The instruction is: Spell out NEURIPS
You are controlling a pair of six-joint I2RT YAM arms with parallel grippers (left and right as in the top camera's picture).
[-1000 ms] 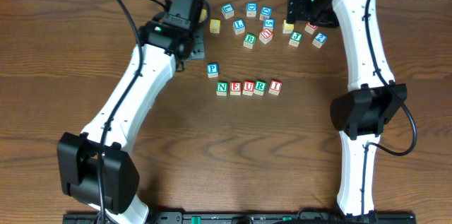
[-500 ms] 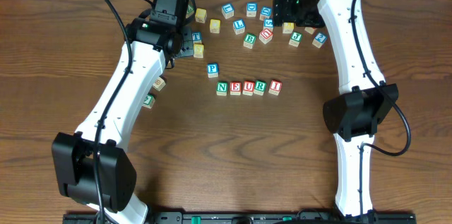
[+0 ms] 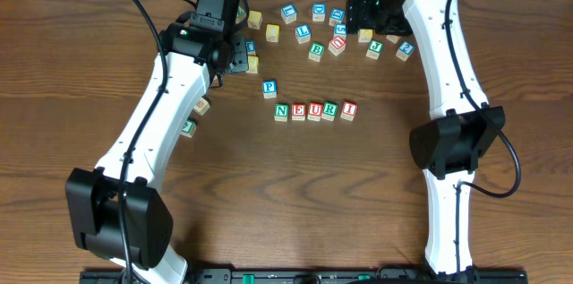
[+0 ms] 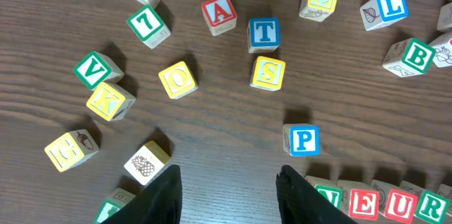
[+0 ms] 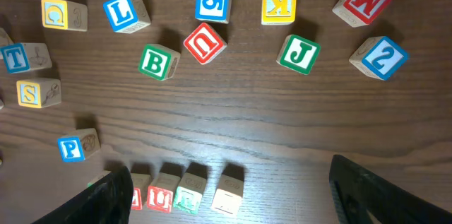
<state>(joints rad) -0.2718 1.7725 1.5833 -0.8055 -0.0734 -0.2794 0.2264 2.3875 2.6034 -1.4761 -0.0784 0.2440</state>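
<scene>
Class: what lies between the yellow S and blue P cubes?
Bare tabletop only, between yellow S cube and blue P cube; clearest in the left wrist view.

Overhead: you get bright, even light from above. Grain on the counter [image 3: 376, 194] reads fine; cube letters are small but legible. The white shell of the left arm [image 3: 152, 132] runs near blown-out, and arm shadows on the wood are soft and short.

Left wrist cam: cubes + grain are sharp, w/ a soft dark shadow just above the P cube [image 4: 304, 140] in frame. The fingers [image 4: 164, 197] of the left gripper [image 4: 227, 181] are near-black and blurred at the btm edge.

Right wrist cam: you'll see a pale sheen on the wood lower-centre, w/ the left side dimmer. The right gripper [image 5: 229, 181] fingers [image 5: 374, 196] are out-of-focus silhouettes.
</scene>
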